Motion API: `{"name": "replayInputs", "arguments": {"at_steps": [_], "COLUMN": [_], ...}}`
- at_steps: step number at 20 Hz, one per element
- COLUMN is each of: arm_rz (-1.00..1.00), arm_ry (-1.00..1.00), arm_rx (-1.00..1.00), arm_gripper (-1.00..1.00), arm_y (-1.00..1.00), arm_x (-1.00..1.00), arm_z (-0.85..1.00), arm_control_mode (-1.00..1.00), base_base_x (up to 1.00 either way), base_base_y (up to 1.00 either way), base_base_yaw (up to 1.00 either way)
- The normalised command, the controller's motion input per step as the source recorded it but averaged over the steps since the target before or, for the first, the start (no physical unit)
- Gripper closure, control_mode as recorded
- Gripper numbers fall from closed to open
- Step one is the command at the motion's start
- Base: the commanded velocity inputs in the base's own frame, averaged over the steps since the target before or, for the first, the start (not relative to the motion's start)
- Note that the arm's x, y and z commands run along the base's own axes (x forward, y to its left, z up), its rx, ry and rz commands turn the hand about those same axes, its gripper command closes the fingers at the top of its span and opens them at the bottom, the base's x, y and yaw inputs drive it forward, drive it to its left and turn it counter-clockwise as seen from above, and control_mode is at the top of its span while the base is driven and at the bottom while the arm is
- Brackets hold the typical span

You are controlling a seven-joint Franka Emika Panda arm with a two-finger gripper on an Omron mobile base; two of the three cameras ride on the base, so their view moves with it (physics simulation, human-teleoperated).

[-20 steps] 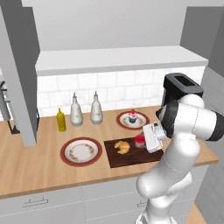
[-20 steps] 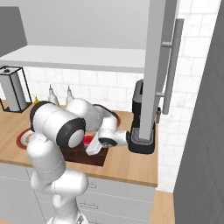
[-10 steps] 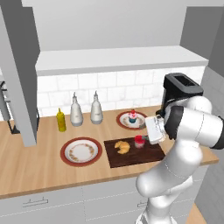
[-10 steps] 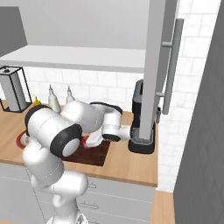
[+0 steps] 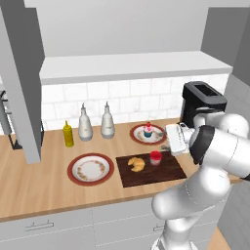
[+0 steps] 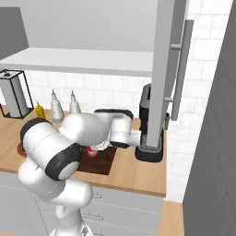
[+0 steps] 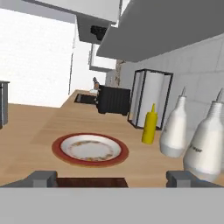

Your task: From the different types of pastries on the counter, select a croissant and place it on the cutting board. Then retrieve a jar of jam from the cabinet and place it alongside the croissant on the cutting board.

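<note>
Jam down beside the croissant, arm clear!
Gripper [image 7: 111, 178] jaws spread wide, holding nothing; best lift straight off so jar of jam [image 5: 155, 157] and croissant [image 5: 136, 163] sit undisturbed on the cutting board [image 5: 168, 172].

A white square-tiled backsplash [image 5: 136, 100] runs along the wall behind the worktop, under even, soft light. A black boxy coffee machine stands at the right end, against a tall grey wall panel [image 5: 239, 93]. Orange-brown wooden floor [image 6: 173, 221] shows below the pale drawer fronts.
</note>
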Motion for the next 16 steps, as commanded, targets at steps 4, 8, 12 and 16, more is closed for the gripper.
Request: {"name": "replayInputs", "arguments": {"at_steps": [4,8,12,16], "arm_rz": [0.06,0.0,0.04,0.1], "arm_ry": [-0.29,-0.01,-0.27,-0.2], "arm_rx": [-0.02,0.0,-0.03,-0.08], "arm_gripper": [-1.0,-1.0,-1.0,-1.0], "arm_y": [-0.17,-0.06,-0.14,-0.22], "arm_x": [-0.53,-0.46,-0.16,-0.26], "arm_z": [0.5,0.59,0.52,0.42], "arm_control_mode": [-1.0,-1.0,-1.0,-1.0], "base_base_x": [0.0,0.0,0.0,0.0], "base_base_y": [0.0,0.0,0.0,0.0], "base_base_yaw": [0.0,0.0,0.0,0.0]}}
